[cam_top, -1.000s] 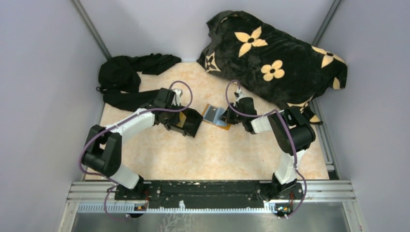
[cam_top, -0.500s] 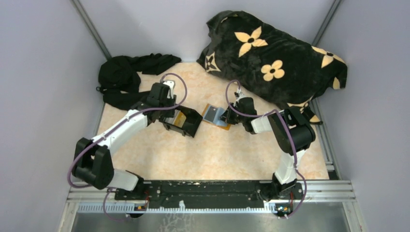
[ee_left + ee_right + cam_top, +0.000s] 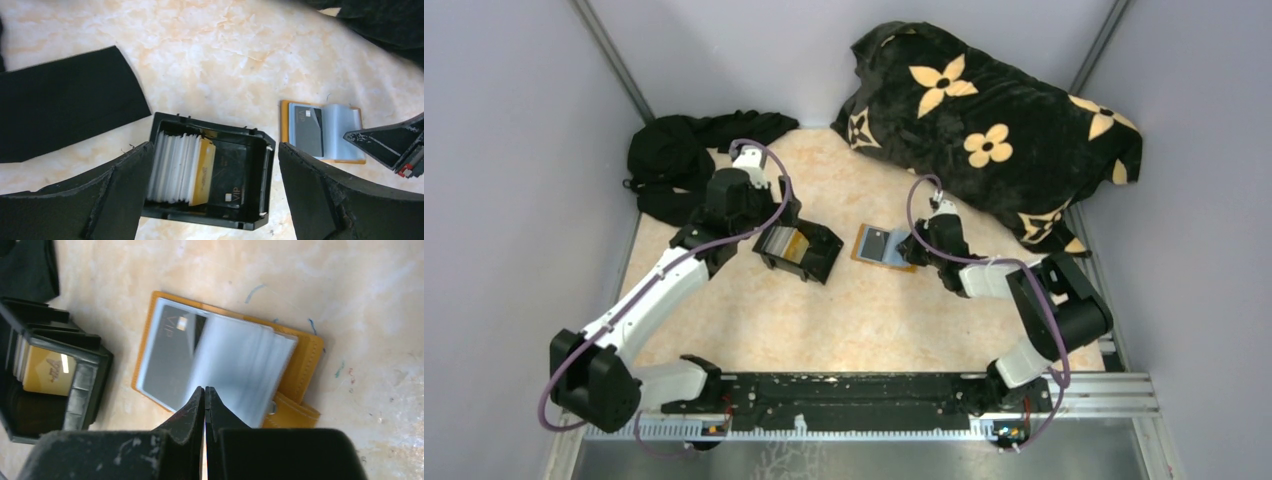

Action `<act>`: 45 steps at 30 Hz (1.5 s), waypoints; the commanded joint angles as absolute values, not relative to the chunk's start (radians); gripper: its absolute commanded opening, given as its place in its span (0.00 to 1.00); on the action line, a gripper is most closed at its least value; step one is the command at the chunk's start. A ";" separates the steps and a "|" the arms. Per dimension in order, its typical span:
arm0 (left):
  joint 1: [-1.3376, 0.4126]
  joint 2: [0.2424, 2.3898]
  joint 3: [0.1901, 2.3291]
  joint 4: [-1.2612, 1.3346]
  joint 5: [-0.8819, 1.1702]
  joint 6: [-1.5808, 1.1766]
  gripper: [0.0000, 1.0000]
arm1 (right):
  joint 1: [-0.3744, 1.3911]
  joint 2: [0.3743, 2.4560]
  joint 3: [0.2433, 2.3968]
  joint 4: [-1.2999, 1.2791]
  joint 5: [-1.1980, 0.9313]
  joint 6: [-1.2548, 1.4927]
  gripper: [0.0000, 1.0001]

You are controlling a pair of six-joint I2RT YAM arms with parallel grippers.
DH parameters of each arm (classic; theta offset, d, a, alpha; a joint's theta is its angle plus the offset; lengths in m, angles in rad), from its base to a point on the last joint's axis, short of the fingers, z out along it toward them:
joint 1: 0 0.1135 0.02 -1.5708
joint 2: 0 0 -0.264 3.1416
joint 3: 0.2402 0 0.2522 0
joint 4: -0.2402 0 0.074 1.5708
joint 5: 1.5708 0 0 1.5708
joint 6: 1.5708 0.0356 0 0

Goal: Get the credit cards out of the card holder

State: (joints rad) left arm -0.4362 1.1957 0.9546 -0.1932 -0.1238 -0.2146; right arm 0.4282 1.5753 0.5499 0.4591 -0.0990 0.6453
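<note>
The orange card holder (image 3: pixel 882 246) (image 3: pixel 320 131) (image 3: pixel 305 354) lies open on the table, its clear sleeves (image 3: pixel 240 362) fanned. A grey VIP credit card (image 3: pixel 170 350) (image 3: pixel 306 127) sits in the holder's left side. My right gripper (image 3: pixel 914 245) (image 3: pixel 204 388) is shut, its tips at the near edge of the sleeves. My left gripper (image 3: pixel 766 222) (image 3: pixel 212 150) is open wide above the black box (image 3: pixel 802 250) (image 3: pixel 212 130), with nothing between its fingers. The box holds a stack of white cards, a gold card and a black VIP card.
A black garment (image 3: pixel 684 165) (image 3: pixel 60 100) lies at the back left, close to the left arm. The flowered black blanket (image 3: pixel 994 130) fills the back right corner. Grey walls close in both sides. The box (image 3: pixel 85 385) stands just left of the holder.
My left gripper has opened and lifted higher over the box. The right gripper and the card holder have shifted slightly right and nearer.
</note>
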 commanded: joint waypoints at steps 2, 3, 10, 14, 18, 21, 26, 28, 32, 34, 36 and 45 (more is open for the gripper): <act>-0.457 1.285 0.948 -0.144 -0.123 -0.355 0.99 | 0.481 1.493 0.602 0.481 0.036 0.629 0.00; -0.469 1.292 0.947 -0.144 -0.152 -0.362 0.99 | 0.484 1.493 0.611 0.492 0.035 0.631 0.00; -0.590 1.323 0.942 -0.091 -0.374 -0.312 0.96 | 0.492 1.623 0.799 0.330 0.021 0.570 0.00; -0.626 1.387 0.991 -0.136 -0.425 -0.323 0.95 | 0.493 1.718 0.853 0.297 -0.013 0.557 0.00; -0.664 1.422 0.992 -0.097 -0.438 -0.319 0.94 | 0.493 1.772 0.879 0.273 -0.053 0.550 0.00; -0.690 1.459 1.015 -0.087 -0.454 -0.340 0.88 | 0.493 1.785 0.869 0.262 -0.054 0.550 0.00; -0.709 1.558 1.145 -0.224 -0.450 -0.384 0.80 | 0.483 1.777 0.831 0.206 -0.020 0.558 0.00; -0.725 1.589 1.180 -0.255 -0.469 -0.375 0.79 | 0.471 1.758 0.799 0.204 -0.013 0.564 0.00; -0.748 1.612 1.196 -0.226 -0.444 -0.358 0.77 | 0.452 1.719 0.753 0.206 -0.012 0.568 0.00; -0.750 1.616 1.189 -0.182 -0.390 -0.361 0.77 | 0.448 1.707 0.743 0.205 -0.012 0.568 0.00; -0.752 1.630 1.188 -0.145 -0.334 -0.371 0.77 | 0.445 1.699 0.742 0.203 -0.014 0.570 0.00; -0.765 1.759 1.196 -0.044 -0.203 -0.398 0.72 | 0.396 1.660 0.705 0.205 -0.060 0.579 0.00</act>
